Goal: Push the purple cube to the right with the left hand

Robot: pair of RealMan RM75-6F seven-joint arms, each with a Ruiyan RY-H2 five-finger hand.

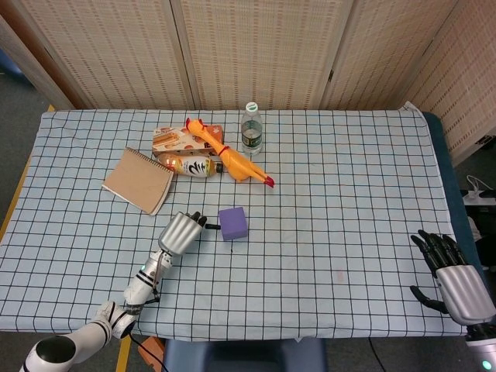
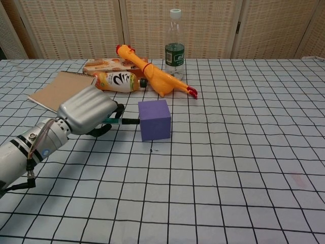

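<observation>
The purple cube sits on the checked tablecloth, just in front of the rubber chicken. My left hand lies low on the cloth at the cube's left side, most fingers curled in, the black tip of a pen sticking out and touching the cube's left face. It holds the pen. My right hand hovers at the table's near right corner, fingers spread and empty; the chest view does not show it.
A yellow rubber chicken, an orange drink bottle, a snack box and a water bottle stand behind the cube. A brown notebook lies to the left.
</observation>
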